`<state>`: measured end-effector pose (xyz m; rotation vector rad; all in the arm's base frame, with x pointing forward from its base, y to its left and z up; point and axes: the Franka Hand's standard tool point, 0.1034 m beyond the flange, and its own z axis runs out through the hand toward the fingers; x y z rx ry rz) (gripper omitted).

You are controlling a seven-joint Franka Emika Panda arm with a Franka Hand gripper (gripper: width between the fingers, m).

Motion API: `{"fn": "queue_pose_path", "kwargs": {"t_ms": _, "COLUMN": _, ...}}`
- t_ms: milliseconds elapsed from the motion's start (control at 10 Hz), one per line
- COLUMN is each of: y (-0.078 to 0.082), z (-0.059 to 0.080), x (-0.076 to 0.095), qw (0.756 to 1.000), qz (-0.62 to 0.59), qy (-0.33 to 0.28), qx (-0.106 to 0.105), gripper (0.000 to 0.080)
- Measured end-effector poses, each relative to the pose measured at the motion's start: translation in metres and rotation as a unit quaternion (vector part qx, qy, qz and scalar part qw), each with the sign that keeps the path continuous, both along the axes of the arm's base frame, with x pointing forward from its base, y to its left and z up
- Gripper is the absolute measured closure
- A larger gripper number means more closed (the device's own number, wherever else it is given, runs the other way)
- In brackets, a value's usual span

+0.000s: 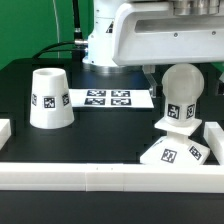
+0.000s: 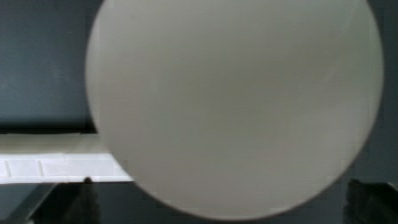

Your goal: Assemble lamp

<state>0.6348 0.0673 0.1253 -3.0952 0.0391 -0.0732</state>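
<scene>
The white bulb (image 1: pixel 181 92) stands upright at the exterior view's right, its tagged stem over the flat square base (image 1: pixel 172 153), which lies against the front rail. I cannot tell whether the stem is seated in the base. My gripper (image 1: pixel 181 78) hangs over the bulb's round head, with its fingers open on either side of it. In the wrist view the bulb head (image 2: pixel 231 100) fills most of the picture, and the dark fingertips (image 2: pixel 71 205) stand apart from it. The tapered shade (image 1: pixel 50 98) stands mouth down at the exterior view's left, away from the gripper.
The marker board (image 1: pixel 104 99) lies flat at the back centre. A long white rail (image 1: pixel 90 176) runs along the front edge, also seen in the wrist view (image 2: pixel 45 160). A short rail piece (image 1: pixel 5 129) lies at the left. The arm's white body fills the back.
</scene>
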Motion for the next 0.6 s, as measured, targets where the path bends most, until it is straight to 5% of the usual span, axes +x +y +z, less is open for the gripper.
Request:
{"fn": "queue_pose_path", "kwargs": {"t_ms": 300, "y": -0.040, "z": 0.044, "x": -0.030, "qw": 1.000, "qz": 0.019, "qy": 0.003, "qx": 0.002, "gripper": 0.0100}}
{"fn": "queue_pose_path", "kwargs": {"t_ms": 400, "y": -0.054, "z": 0.044, "x": -0.043, "qw": 1.000, "qz": 0.009, "qy": 0.009, "qx": 0.002, "gripper": 0.0100}}
{"fn": "queue_pose_path", "kwargs": {"t_ms": 600, "y": -0.053, "z": 0.041, "x": -0.044, "qw": 1.000, "qz": 0.008, "qy": 0.011, "qx": 0.002, "gripper": 0.0100}}
